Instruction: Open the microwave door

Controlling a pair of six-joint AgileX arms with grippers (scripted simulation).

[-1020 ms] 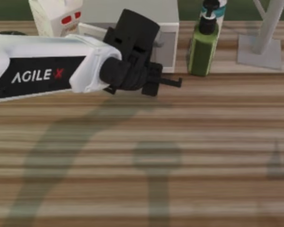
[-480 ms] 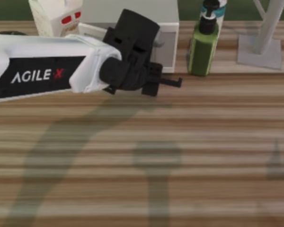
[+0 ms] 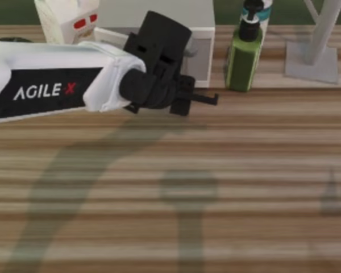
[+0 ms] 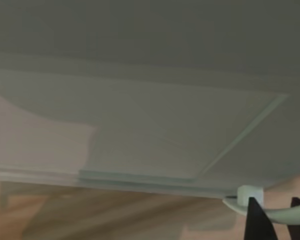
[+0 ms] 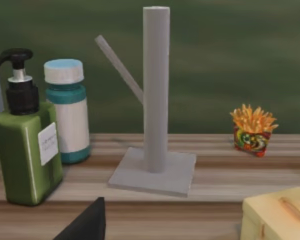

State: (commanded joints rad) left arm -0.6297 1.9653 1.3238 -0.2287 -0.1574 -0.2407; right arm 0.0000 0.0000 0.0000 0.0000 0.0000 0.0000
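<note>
The light-grey microwave (image 3: 159, 14) stands at the table's back edge, left of centre. My left arm reaches in from the left, and my left gripper (image 3: 213, 98) is low in front of the microwave's right front corner. In the left wrist view the microwave door (image 4: 140, 135) fills the picture, a flat panel with a framed window. Its white handle (image 4: 235, 204) runs across the corner of that view. My left gripper (image 4: 275, 220) is there too, its dark fingers (image 4: 255, 222) narrowly set on the handle. My right gripper (image 5: 92, 225) shows only as a dark shape at the right wrist view's edge.
A white carton with red marks (image 3: 68, 17) stands left of the microwave. To its right are a green pump bottle (image 3: 244, 57), a teal-and-white bottle (image 5: 67, 115) and a grey stand (image 3: 315, 51). A fries toy (image 5: 252, 130) and a yellow block (image 5: 277, 215) lie farther right.
</note>
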